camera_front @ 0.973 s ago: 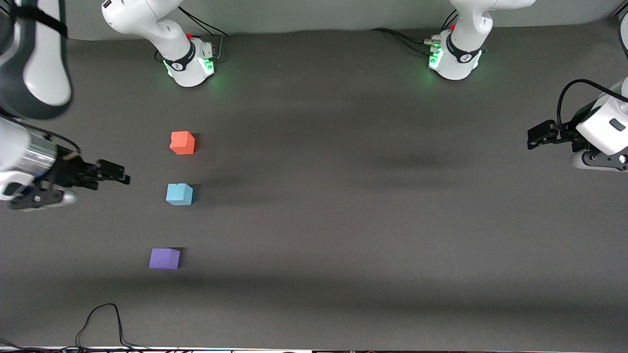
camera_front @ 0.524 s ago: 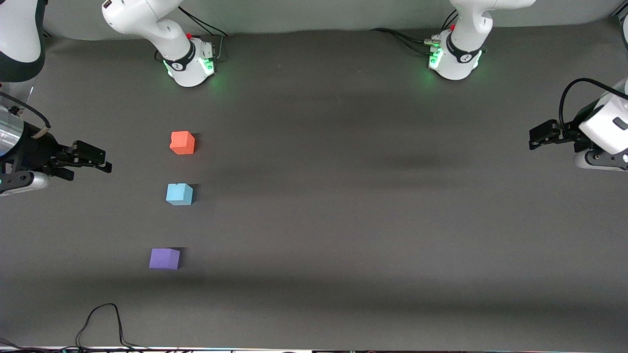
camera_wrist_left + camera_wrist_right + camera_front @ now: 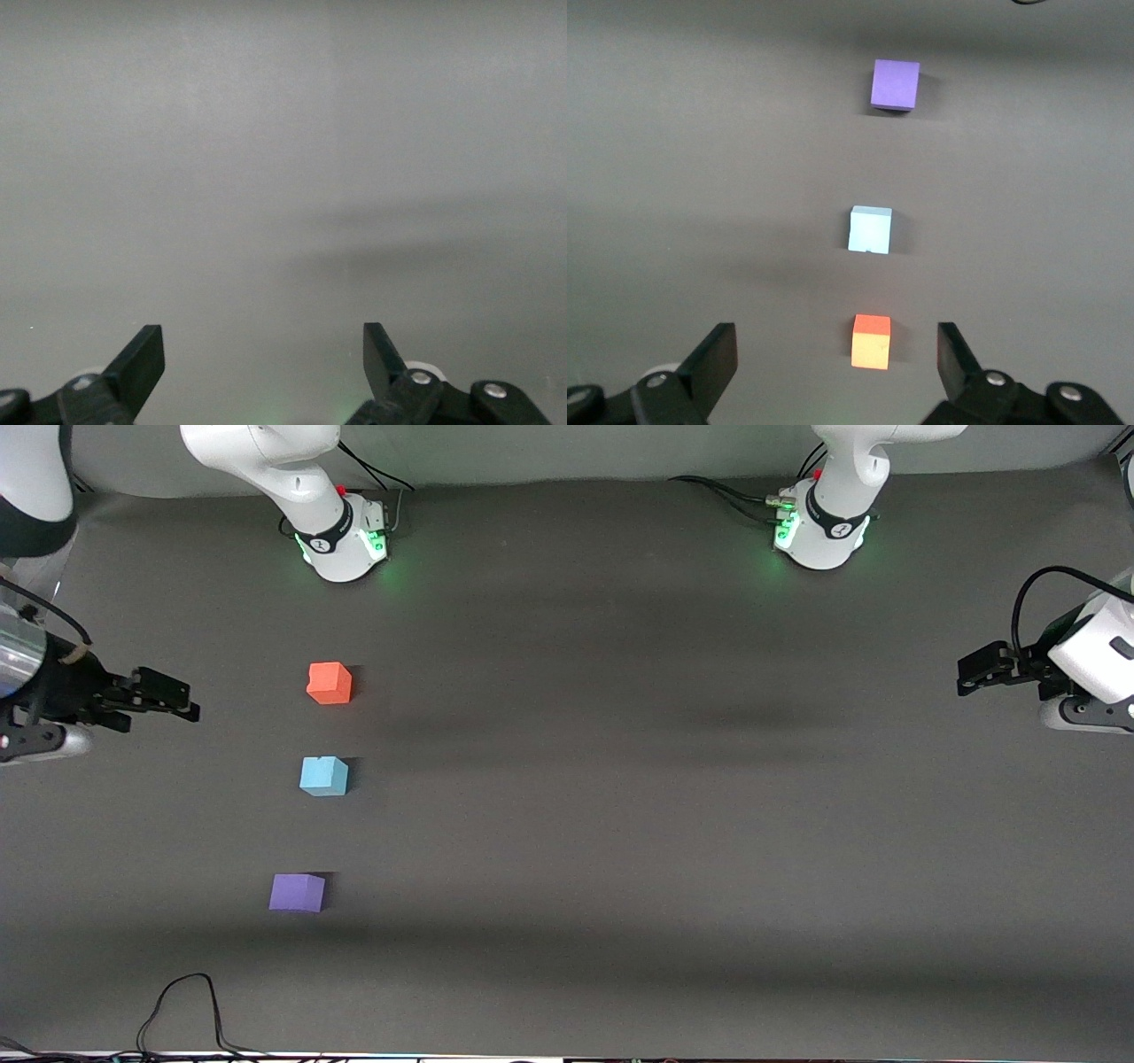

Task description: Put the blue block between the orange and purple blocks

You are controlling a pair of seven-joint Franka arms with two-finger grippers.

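Three cubes stand in a line on the dark table toward the right arm's end. The orange block (image 3: 330, 683) is farthest from the front camera, the blue block (image 3: 324, 776) is in the middle, and the purple block (image 3: 297, 892) is nearest. My right gripper (image 3: 170, 695) is open and empty over bare table at the right arm's end, apart from the cubes. Its wrist view shows the orange block (image 3: 871, 341), the blue block (image 3: 870, 229) and the purple block (image 3: 895, 84) past my open right gripper (image 3: 833, 354). My left gripper (image 3: 977, 669) waits open and empty at the left arm's end; its wrist view (image 3: 264, 350) shows only bare table.
The two arm bases (image 3: 341, 545) (image 3: 824, 531) stand at the table's edge farthest from the front camera. A black cable (image 3: 186, 1001) loops on the table near the front camera's edge, nearer to it than the purple block.
My right gripper has drawn back from beside the blue block toward the right arm's end of the table. The three cubes have not moved. My left gripper has hardly shifted.
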